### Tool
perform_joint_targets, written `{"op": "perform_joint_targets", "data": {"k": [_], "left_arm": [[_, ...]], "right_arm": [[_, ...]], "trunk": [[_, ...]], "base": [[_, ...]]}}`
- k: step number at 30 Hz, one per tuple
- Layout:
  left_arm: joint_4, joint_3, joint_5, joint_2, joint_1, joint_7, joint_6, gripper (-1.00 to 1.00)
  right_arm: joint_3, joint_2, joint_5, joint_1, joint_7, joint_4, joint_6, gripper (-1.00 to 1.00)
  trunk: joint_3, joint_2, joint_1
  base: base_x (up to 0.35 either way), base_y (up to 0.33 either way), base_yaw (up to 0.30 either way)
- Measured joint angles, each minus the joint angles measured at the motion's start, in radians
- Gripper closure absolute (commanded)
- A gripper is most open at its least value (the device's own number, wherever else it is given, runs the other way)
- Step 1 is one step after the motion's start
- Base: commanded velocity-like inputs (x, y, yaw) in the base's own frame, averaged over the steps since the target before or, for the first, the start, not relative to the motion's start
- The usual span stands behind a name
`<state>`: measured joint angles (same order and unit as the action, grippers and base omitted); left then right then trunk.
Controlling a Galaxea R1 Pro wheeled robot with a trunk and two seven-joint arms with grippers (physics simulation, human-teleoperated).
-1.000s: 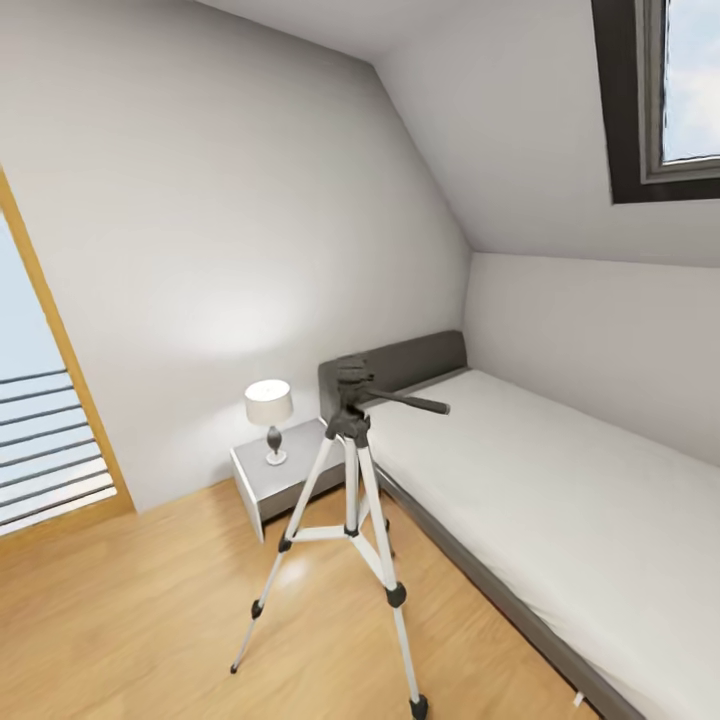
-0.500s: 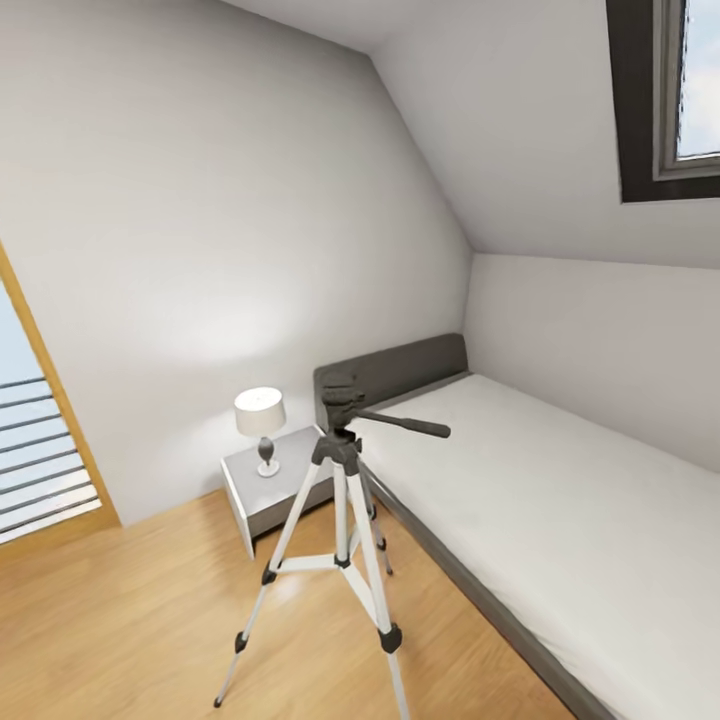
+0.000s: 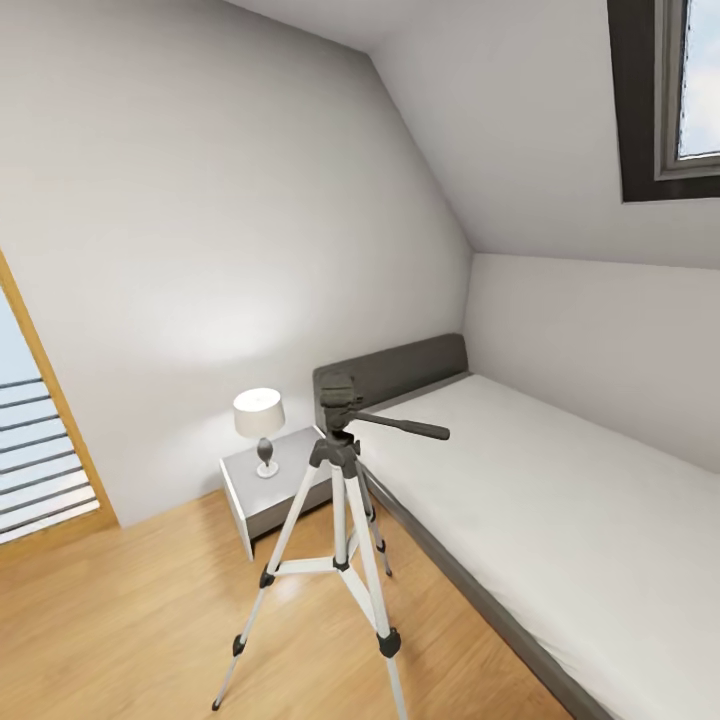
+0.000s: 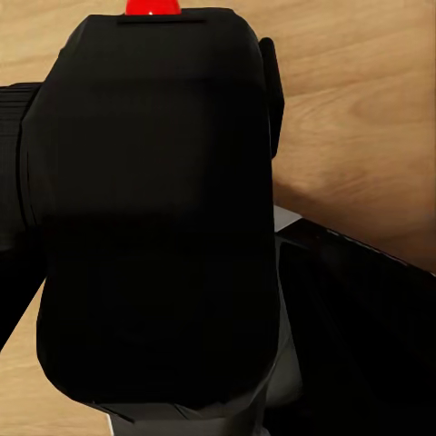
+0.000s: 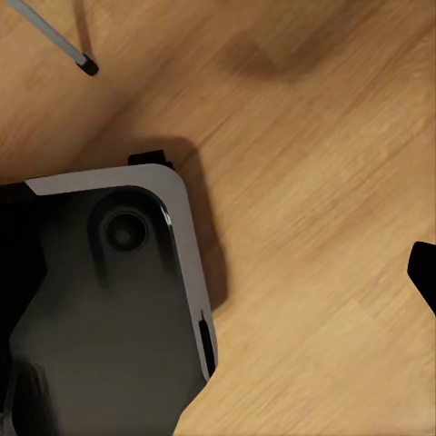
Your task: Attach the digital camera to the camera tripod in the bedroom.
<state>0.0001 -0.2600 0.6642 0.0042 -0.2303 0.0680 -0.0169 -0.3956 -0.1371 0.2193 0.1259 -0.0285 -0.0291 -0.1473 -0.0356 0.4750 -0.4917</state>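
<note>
The camera tripod (image 3: 340, 500) stands on the wood floor between the nightstand and the bed, its silver-white legs spread. Its black head (image 3: 337, 392) is bare on top, and the pan handle (image 3: 405, 426) points toward the bed. In the left wrist view the digital camera (image 4: 154, 236), a black body with a red button (image 4: 152, 6), sits close between dark fingers (image 4: 270, 86) of my left gripper (image 4: 145, 109), which is shut on it. One black fingertip (image 5: 423, 271) of my right gripper shows at the frame's edge over bare floor, with nothing held. A tripod foot (image 5: 86, 65) lies nearby.
A grey-framed white bed (image 3: 560, 500) runs along the right wall under a sloped ceiling. A grey nightstand (image 3: 270, 490) carries a small lamp (image 3: 260, 425). A wood-framed window (image 3: 40, 440) stands at left. My dark base (image 5: 100, 309) rests on the floor.
The whole head view has shifted, so the tripod, lamp and nightstand now sit a little lower and further left in the picture. The things themselves have not moved.
</note>
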Motion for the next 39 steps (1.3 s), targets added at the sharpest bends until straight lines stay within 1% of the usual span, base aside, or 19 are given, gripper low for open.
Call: {"op": "perform_joint_targets", "data": {"k": [9, 39], "left_arm": [[0.0, 0.0, 0.001, 0.004, 0.0, 0.0, 0.0, 1.0], [0.0, 0.0, 0.002, 0.005, 0.0, 0.0, 0.0, 1.0]], "right_arm": [[0.003, 0.0, 0.004, 0.0, 0.0, 0.0, 0.0, -1.0], [0.004, 0.0, 0.005, 0.0, 0.0, 0.0, 0.0, -1.0]], "trunk": [[-0.01, 0.0, 0.0], [-0.057, 0.0, 0.0]], "base": [[0.0, 0.0, 0.0], [0.0, 0.0, 0.0]]}}
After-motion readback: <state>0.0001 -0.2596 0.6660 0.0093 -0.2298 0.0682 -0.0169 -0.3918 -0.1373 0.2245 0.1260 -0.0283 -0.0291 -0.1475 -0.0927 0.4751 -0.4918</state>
